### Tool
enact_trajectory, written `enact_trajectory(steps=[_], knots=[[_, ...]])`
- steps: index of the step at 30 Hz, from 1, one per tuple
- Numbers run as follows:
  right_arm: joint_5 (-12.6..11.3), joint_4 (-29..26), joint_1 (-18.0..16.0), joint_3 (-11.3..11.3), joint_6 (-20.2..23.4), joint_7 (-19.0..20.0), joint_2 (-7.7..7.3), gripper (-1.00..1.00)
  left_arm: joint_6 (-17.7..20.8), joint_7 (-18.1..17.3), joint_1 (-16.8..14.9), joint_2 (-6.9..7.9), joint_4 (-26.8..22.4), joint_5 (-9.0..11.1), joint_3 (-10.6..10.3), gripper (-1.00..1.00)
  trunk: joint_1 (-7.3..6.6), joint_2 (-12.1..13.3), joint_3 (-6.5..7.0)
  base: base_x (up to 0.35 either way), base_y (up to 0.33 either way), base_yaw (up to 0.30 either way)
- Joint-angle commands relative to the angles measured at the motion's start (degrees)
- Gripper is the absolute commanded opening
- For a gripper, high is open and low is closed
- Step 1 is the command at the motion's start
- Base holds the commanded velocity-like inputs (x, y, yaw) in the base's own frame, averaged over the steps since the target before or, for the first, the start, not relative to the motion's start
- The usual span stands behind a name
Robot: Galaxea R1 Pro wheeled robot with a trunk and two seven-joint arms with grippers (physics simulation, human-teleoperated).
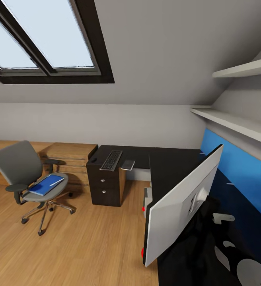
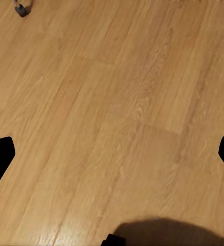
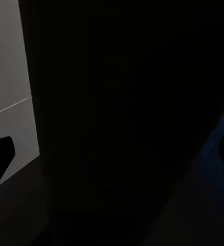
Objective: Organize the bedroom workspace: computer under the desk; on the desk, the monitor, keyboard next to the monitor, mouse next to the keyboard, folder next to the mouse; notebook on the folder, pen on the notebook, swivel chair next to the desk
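Right by you, the monitor (image 1: 182, 206) stands on the desk (image 1: 166, 163); keyboard (image 1: 111, 159) far end, folder (image 1: 47, 185) on the swivel chair (image 1: 21, 167) left; your left gripper (image 2: 112, 154) gapes wide, right gripper (image 3: 112, 154) too

Matt black desk (image 1: 166, 159), grey cloth swivel chair (image 1: 21, 167) on chrome base, satin wood-plank floor (image 2: 112, 102)
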Motion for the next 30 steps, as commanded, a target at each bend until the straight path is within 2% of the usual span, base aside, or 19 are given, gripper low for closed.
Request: enact_trajectory(steps=[1,14,15,30], knots=[[-0.4,0.0,0.0,0.3,-0.2,-0.1,-0.01,1.00,-0.3,0.3,-0.1,0.04,0.0,0.5,-0.5,1.00,0.03,-0.1,-0.11,0.014,-0.010,0.000],[-0.4,-0.1,-0.1,0.3,-0.1,-0.2,-0.01,1.00,-0.3,0.3,-0.1,0.05,0.0,0.5,-0.5,1.00,0.03,-0.1,-0.11,0.003,-0.002,0.000],[-0.4,-0.1,0.0,0.3,-0.1,-0.2,-0.01,-1.00,-0.3,0.3,-0.1,0.05,0.0,0.5,-0.5,1.00,0.03,-0.1,-0.11,0.000,0.000,0.000],[-0.3,-0.4,0.0,0.3,-0.5,-0.3,0.11,-1.00,-0.3,0.3,-0.1,0.05,0.0,0.5,-0.5,1.00,0.03,-0.1,-0.11,0.000,0.000,0.000]])
